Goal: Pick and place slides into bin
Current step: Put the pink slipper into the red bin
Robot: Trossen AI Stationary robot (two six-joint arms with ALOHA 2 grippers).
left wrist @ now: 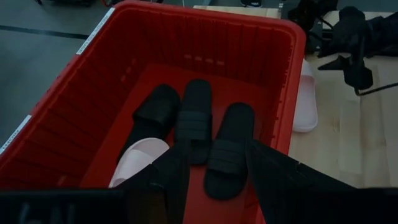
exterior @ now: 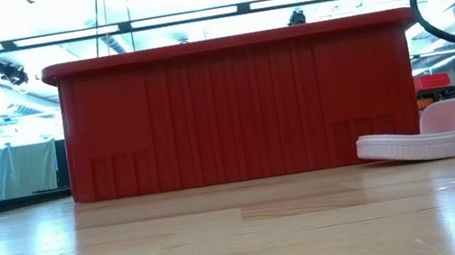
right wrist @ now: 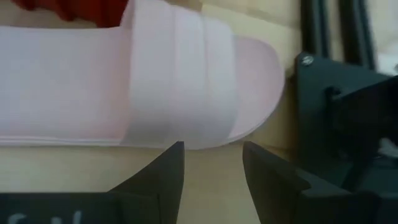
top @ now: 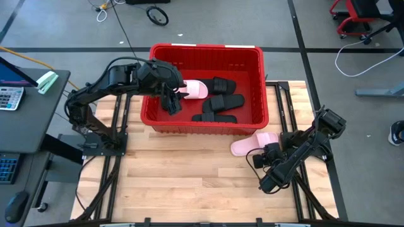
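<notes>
Pale pink wide-strap slide (right wrist: 155, 87) on wooden surface (top: 189, 183) beside red ribbed plastic bin (top: 259, 82), right hand (right wrist: 211, 168) released just short of it; next: close on strap, lift over rim. Left hand (top: 172, 101) released above bin

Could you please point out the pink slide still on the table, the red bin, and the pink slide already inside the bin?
pink slide on the table (top: 254, 142): high view, on its strap.
red bin (top: 206, 48): high view, on its far rim.
pink slide in the bin (top: 196, 89): high view, on its upper.
</notes>
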